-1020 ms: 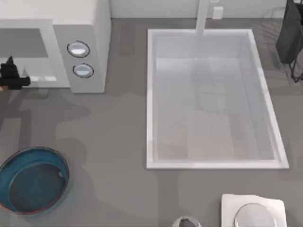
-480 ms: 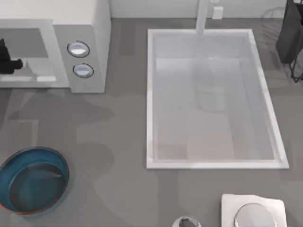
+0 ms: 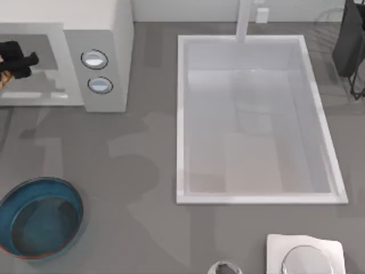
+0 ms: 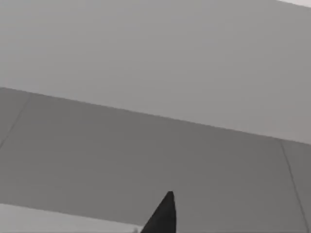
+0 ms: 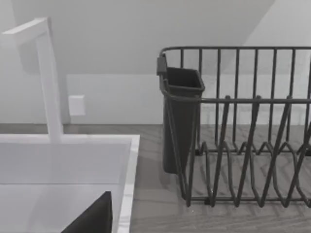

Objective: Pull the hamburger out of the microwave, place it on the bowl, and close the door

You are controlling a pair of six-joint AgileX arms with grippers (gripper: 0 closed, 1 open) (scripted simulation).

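Grey countertop, sink [image 3: 256,114] mid-table. Left gripper [image 3: 17,60] reaching into the open microwave [image 3: 85,34]; finger spread impossible to tell. Part of the hamburger sighted by the gripper. Bowl [image 3: 40,220] well behind, waiting. Risk: clipping the cavity wall, groping blind. Right arm parked by the rack [image 5: 233,126].

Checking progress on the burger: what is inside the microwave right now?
The left gripper reaches into the open microwave cavity at the top view's left edge. Part of the hamburger shows there; the roof hides the deeper part. The bowl holds nothing.
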